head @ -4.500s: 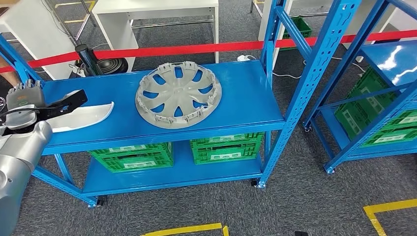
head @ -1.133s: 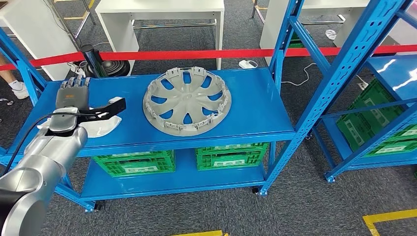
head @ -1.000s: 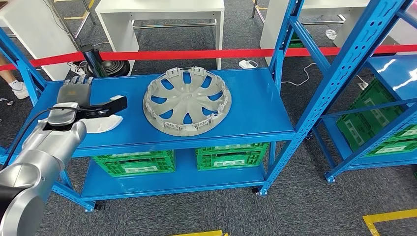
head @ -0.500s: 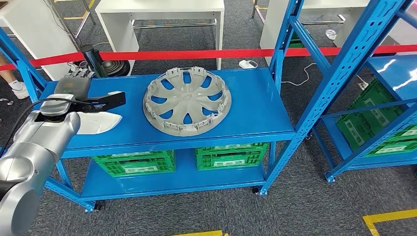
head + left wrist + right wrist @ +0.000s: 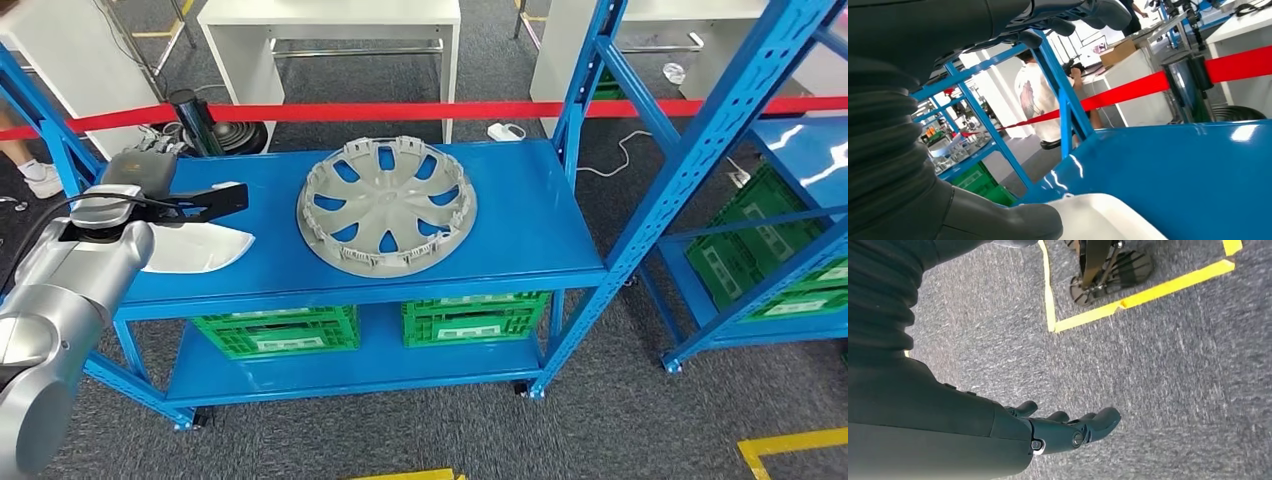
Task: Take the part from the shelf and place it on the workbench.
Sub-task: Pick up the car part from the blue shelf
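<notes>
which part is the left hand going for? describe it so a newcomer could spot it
Start at the blue shelf, top level. The round grey wheel cover lies in the middle; look to the end where the left hand hovers. Below that hand lies the white part: a smooth, glossy, curved shell tapering to a point, solid and not round, unlike the spoked wheel cover.

The head view looks forward and down from high up onto the blue metal shelf point(image 5: 500, 215). The left wrist view sits low and close over that same shelf point(image 5: 1188, 170), facing the red barrier tape point(image 5: 1148, 85), which the head view shares point(image 5: 400, 110). The right wrist view faces down at the grey carpet floor point(image 5: 1158, 365).
</notes>
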Controlling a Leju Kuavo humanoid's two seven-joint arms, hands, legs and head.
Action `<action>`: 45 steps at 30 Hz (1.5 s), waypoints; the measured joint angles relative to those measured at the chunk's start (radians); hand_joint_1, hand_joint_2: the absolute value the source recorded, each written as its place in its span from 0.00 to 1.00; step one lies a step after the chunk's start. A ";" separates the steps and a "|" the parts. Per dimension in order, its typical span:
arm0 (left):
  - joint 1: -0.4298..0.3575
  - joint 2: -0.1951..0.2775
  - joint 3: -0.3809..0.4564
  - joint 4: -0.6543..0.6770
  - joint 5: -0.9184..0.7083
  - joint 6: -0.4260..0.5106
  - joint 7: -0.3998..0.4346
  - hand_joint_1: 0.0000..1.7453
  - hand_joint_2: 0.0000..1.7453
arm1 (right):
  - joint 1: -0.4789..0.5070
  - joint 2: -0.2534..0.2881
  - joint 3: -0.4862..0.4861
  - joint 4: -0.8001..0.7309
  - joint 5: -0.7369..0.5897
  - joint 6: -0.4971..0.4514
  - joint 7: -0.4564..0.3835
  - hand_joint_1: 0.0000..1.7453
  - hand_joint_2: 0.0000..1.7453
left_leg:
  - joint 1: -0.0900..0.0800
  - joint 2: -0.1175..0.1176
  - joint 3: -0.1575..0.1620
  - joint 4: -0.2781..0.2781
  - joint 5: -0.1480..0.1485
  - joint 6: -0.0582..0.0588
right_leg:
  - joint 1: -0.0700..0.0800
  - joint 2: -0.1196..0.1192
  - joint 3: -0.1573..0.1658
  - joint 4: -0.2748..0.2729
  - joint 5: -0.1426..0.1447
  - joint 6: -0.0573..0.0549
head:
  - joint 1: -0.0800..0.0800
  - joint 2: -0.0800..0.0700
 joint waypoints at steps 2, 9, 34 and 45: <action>0.000 0.000 0.000 0.000 -0.001 -0.009 -0.007 0.00 1.00 | 0.000 0.000 0.000 0.000 0.000 0.000 0.001 0.00 1.00 | 0.000 0.001 -0.004 0.002 0.000 0.000 | -0.002 0.000 -0.063 0.129 -0.052 0.002 | 0.001 0.000; -0.002 0.001 0.000 -0.001 -0.003 -0.025 -0.011 0.00 1.00 | -0.005 0.001 0.000 0.000 0.000 0.001 0.003 0.00 1.00 | 0.003 -0.004 -0.015 0.027 -0.008 -0.035 | -0.004 0.002 0.041 -0.096 0.062 -0.012 | 0.000 0.000; -0.007 0.018 0.000 0.000 0.014 -0.191 -0.055 0.00 0.50 | -0.007 0.003 0.000 0.000 0.008 0.013 0.000 0.00 1.00 | -0.009 -0.003 0.028 0.004 -0.032 -0.021 | 0.015 -0.003 0.015 -0.131 0.122 -0.037 | 0.005 0.000; -0.002 0.041 0.000 0.015 0.004 -0.292 -0.021 0.00 1.00 | -0.007 0.003 0.000 0.000 0.014 0.014 0.005 0.00 1.00 | -0.011 -0.003 0.024 0.006 -0.031 -0.018 | 0.013 -0.004 0.012 -0.133 0.128 -0.029 | 0.004 0.000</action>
